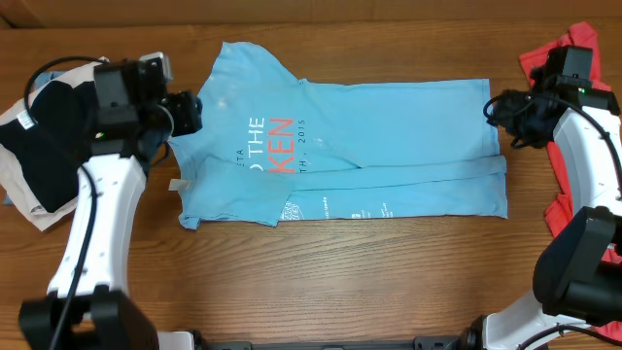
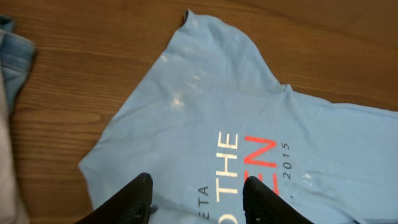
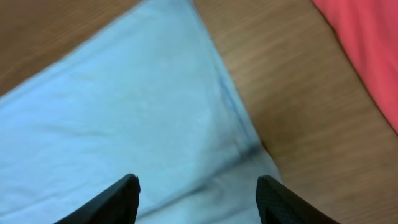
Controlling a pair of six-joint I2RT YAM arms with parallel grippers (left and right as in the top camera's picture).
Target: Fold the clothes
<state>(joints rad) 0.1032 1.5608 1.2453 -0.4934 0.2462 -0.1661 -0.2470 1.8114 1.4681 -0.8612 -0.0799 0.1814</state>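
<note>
Along the T-shirt's [image 1: 389, 146] near edge, open table [image 1: 321, 282] room.

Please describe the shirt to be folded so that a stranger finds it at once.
Start at the brown wooden table. In its middle lies a light blue short-sleeved T-shirt. It alone shows white and red lettering, unlike the black and beige pile and the red cloth at the edges.

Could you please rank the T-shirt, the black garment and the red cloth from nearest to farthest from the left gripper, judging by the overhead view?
Measured from the left gripper:
1. The T-shirt, right at its fingertips, spread mid-table.
2. The black garment, on the gripper's other side, at the left edge.
3. The red cloth, at the far right edge.
</note>
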